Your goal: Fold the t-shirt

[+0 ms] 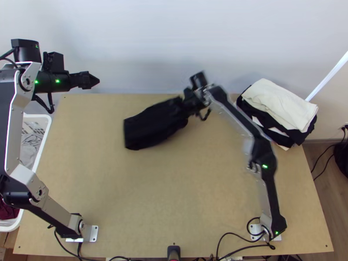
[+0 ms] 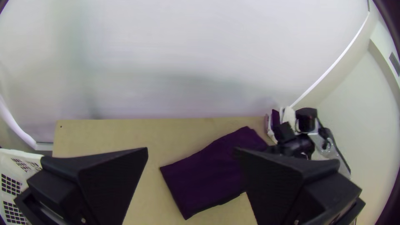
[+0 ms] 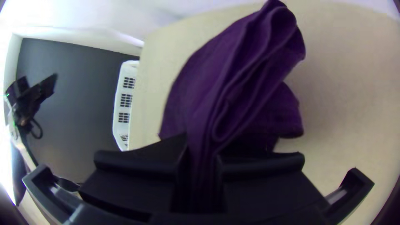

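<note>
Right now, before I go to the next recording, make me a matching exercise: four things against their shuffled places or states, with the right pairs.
1. T-shirt
2. Left gripper
3. Stack of cloth
4. Basket

A. White, beside the table's left edge
B. Open, holding nothing
C. Pinched by the right gripper
D. At the far right corner, cream piece on top

Pairs: 1-C, 2-B, 3-D, 4-A

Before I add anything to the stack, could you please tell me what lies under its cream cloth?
Black cloth sticks out under the cream cloth, with some pale cloth edging out below. How many pieces lie between is covered.
</note>
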You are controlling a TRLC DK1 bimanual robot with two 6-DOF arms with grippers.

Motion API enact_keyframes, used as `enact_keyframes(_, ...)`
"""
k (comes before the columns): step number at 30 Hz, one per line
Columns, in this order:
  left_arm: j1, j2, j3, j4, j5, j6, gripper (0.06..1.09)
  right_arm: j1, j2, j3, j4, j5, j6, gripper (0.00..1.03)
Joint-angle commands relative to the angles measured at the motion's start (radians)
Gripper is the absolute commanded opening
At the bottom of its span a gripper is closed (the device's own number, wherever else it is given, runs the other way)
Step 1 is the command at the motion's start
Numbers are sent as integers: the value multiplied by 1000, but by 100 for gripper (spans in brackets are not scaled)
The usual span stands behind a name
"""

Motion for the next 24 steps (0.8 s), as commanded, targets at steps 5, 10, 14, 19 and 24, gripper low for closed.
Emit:
enact_keyframes(5, 5, -55, -25, -11, -4, -1, 105, -143, -281, 4, 13, 5, 8, 3)
enact_keyframes(10, 1, -73, -34, -10, -4, -2, 105, -298, -362, 13, 41, 5, -2, 3)
enact_keyframes(14, -2, -84, -36, -10, -4, -4, 105, -419, -397, 27, 92, 2, 2, 3)
enact_keyframes(19, -7, -93, -48, -10, -4, -5, 105, -560, -389, 86, 147, -19, 9, 3)
enact_keyframes(24, -18, -92, -48, -5, -4, -7, 105, -645, -345, 116, 233, -19, 58, 3)
